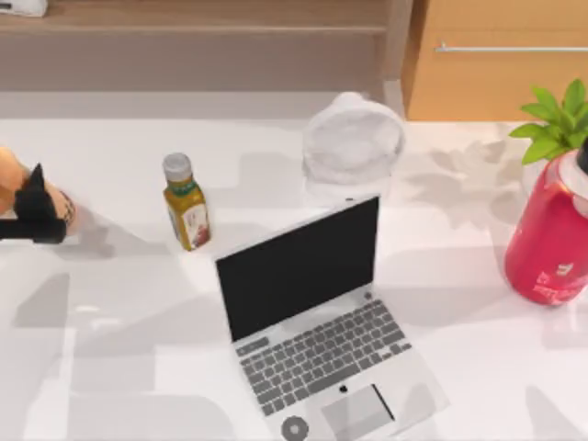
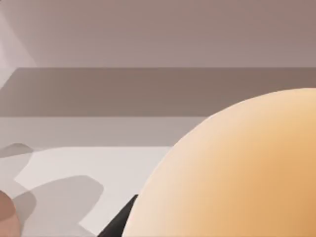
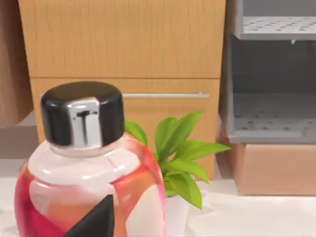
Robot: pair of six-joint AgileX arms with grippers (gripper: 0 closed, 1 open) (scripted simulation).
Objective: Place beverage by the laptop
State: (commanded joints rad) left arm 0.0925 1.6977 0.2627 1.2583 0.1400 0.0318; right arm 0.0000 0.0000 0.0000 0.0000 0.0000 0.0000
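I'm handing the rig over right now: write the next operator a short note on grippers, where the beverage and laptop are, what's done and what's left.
Left gripper: at the top view's far left edge, against the beverage; whether it is clamped cannot be told.
Right arm: at the right side near the big red bottle; a dark fingertip shows in front of that bottle in the right wrist view.
Laptop: open, centre of the table, small yellow-green bottle to its left.
Done: left arm has reached the cup.
Left: carry the beverage over and set it down beside the laptop.
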